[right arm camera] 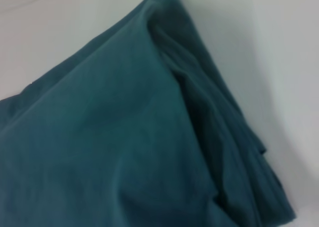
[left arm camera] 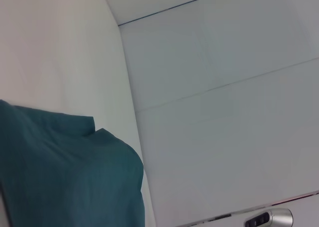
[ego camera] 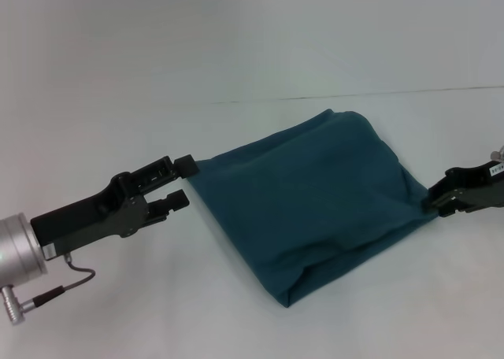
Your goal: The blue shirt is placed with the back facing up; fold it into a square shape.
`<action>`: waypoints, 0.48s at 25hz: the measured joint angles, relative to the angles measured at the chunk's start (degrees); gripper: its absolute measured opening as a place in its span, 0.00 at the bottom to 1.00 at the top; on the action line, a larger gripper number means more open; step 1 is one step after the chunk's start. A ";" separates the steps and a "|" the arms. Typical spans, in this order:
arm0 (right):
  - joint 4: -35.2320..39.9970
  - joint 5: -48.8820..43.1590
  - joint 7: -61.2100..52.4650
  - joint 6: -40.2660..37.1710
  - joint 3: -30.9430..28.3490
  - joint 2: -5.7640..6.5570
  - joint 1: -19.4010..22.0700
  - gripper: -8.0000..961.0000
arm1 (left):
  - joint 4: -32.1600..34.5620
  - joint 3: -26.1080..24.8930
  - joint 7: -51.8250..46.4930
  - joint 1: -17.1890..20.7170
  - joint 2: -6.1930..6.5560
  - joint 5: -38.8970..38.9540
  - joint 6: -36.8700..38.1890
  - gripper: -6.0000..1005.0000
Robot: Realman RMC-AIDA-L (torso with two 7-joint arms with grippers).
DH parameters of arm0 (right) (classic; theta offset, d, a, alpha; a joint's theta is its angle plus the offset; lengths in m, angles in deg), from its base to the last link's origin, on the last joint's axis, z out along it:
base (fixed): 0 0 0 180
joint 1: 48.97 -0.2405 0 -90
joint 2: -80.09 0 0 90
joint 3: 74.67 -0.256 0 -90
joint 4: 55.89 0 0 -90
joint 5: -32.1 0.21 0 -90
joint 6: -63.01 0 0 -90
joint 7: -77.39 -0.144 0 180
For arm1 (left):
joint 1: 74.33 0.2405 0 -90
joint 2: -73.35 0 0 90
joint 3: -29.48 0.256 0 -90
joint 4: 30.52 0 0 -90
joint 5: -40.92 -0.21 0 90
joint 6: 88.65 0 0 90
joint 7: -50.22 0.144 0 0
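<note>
The blue shirt (ego camera: 315,194) lies folded into a rough four-cornered shape on the white table, plain side up, with a thick fold along its near edge. My left gripper (ego camera: 182,183) is open just left of the shirt's left corner, its upper fingertip (ego camera: 186,164) held well above the table and nothing between the fingers. My right gripper (ego camera: 438,201) sits right against the shirt's right corner. The left wrist view shows a rounded part of the blue shirt (left arm camera: 65,172). In the right wrist view the blue shirt (right arm camera: 124,137) fills most of the frame, its layered edge creased.
The white table (ego camera: 236,44) runs on all around the shirt, with a thin seam line (ego camera: 354,96) across it behind the cloth. A cable (ego camera: 75,284) hangs below my left wrist. Part of a silver arm piece (left arm camera: 269,218) shows in the left wrist view.
</note>
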 joint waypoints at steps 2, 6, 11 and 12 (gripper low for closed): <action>0.04 -0.23 -0.12 0.02 -0.10 0.08 0.09 0.47 | -0.33 -0.03 0.12 -0.13 0.00 0.00 -0.15 0.90; 0.10 -0.25 -0.12 0.25 -0.10 0.29 0.14 0.32 | -0.44 0.00 0.19 -0.42 0.00 0.00 -0.42 0.90; 0.12 -0.29 -0.12 0.66 -0.25 0.44 0.23 0.13 | -0.44 0.06 0.23 -0.52 0.00 0.00 -0.51 0.90; 0.12 -0.29 -0.12 0.68 -0.26 0.45 0.23 0.10 | -0.43 0.03 0.23 -0.52 0.00 -0.01 -0.53 0.90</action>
